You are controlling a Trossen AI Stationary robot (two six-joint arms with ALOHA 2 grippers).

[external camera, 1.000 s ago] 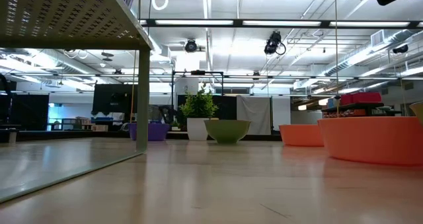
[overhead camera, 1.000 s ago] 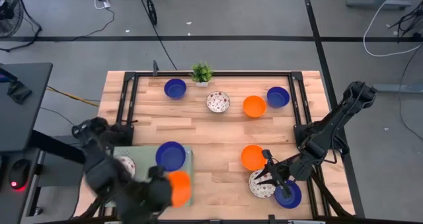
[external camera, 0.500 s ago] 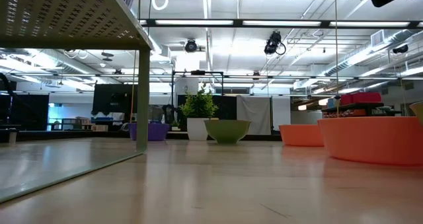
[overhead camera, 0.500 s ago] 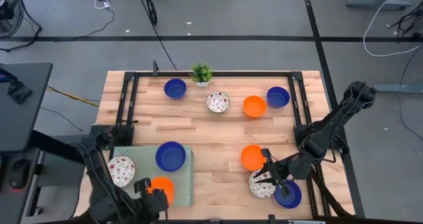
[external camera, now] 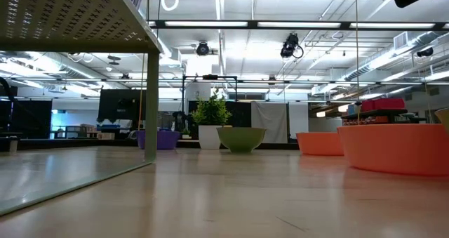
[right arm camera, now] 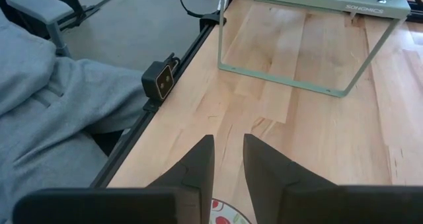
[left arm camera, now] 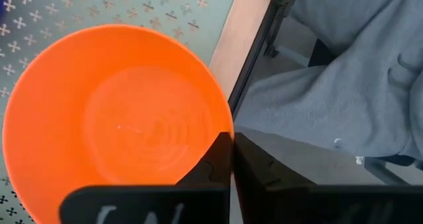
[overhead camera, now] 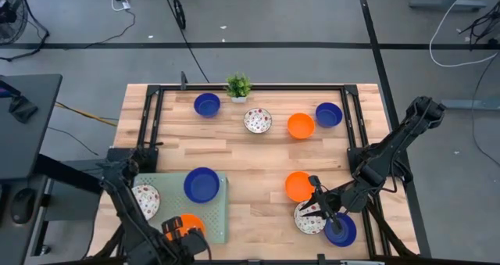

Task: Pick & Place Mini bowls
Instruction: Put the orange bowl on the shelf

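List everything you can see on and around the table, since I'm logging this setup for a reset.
Blue mini bowls: four, dark blue; two at the far side, one on the tray, one at the near right corner.
Orange mini bowls: three; one far right of centre, one near right, one on the tray under the left gripper.
Speckled mini bowls: three, white with red; one far centre, one on the tray, one near right.
Tray: one, pale green, perforated, near left.
Plant: one, green, far edge.
Left gripper: shut on the tray's orange bowl rim.
Right gripper: at the near-right speckled bowl.
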